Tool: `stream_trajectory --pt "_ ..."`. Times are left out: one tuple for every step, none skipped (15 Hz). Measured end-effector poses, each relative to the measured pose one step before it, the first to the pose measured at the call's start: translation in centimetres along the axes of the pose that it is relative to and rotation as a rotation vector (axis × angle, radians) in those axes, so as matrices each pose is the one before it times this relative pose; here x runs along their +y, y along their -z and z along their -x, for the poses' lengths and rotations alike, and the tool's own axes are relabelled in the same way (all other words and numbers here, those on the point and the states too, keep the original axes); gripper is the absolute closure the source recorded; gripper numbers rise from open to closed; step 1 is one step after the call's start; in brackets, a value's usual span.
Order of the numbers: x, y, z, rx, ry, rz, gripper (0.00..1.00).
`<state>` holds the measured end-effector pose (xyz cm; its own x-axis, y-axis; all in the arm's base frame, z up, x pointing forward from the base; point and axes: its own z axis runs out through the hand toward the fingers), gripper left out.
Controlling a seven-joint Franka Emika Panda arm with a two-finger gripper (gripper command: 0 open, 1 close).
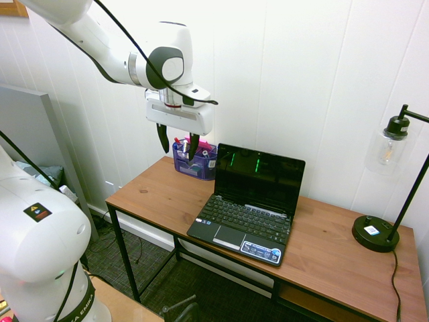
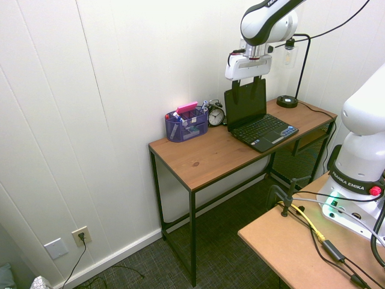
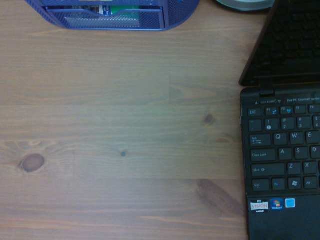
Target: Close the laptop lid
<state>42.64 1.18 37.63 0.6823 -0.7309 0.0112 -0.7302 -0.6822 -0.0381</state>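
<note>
Shutting the lid [image 1: 259,176] could fail if the open, empty gripper [image 1: 178,142], its fingers wide apart, came down straight onto the laptop's keyboard [image 1: 249,218] or pushed the screen from its front. The lid stands upright at the laptop's back edge; an off-centre push might skid the laptop [image 2: 264,131] across the table [image 2: 198,161].

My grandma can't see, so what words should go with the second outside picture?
A black laptop sits with its lid up on a wooden desk. The robot's open gripper hangs by the lid, near a purple organizer and round clock.
</note>
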Motion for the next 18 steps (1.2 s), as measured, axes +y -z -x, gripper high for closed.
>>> stream_trajectory --pt "-0.012 -0.022 -0.017 0.00055 -0.00009 -0.00066 0.00" --pt "0.066 0.056 -0.164 0.00344 -0.00472 -0.00417 0.00" --pt "0.292 0.155 -0.538 0.00779 -0.01439 -0.00939 0.00" --pt "0.403 0.198 -0.661 0.00620 -0.01548 -0.00550 0.00" --pt "0.530 0.269 -0.860 0.00984 -0.01622 -0.00252 0.00" --pt "0.522 0.362 -0.969 0.01441 -0.01613 -0.00469 0.00" --pt "0.339 0.511 -0.962 0.01715 -0.01412 -0.00714 0.00" --pt "0.315 0.610 -1.092 0.01605 -0.01409 -0.00482 0.00" --pt "0.141 0.780 -1.346 0.01858 -0.01557 -0.00700 0.00" --pt "-0.063 0.646 -1.511 0.01477 -0.01713 -0.00805 0.00" --pt "-0.238 0.359 -1.433 0.01025 -0.01483 -0.00560 0.00" --pt "-0.376 0.010 -1.636 0.00753 -0.01750 -0.00310 0.00" --pt "-0.569 -0.390 -1.476 0.00227 -0.01421 -0.00060 0.00" --pt "-0.663 -0.563 -1.358 -0.00030 -0.01175 -0.00056 0.00" --pt "-0.690 -0.700 -1.363 0.00157 -0.01607 -0.00835 0.00" --pt "-0.686 -0.672 -1.224 0.00168 -0.01729 -0.01148 0.00" --pt "-0.786 -0.280 -1.057 0.00405 -0.01357 -0.01380 0.00" --pt "-0.781 -0.244 -0.995 0.00569 -0.01125 -0.00867 0.00"
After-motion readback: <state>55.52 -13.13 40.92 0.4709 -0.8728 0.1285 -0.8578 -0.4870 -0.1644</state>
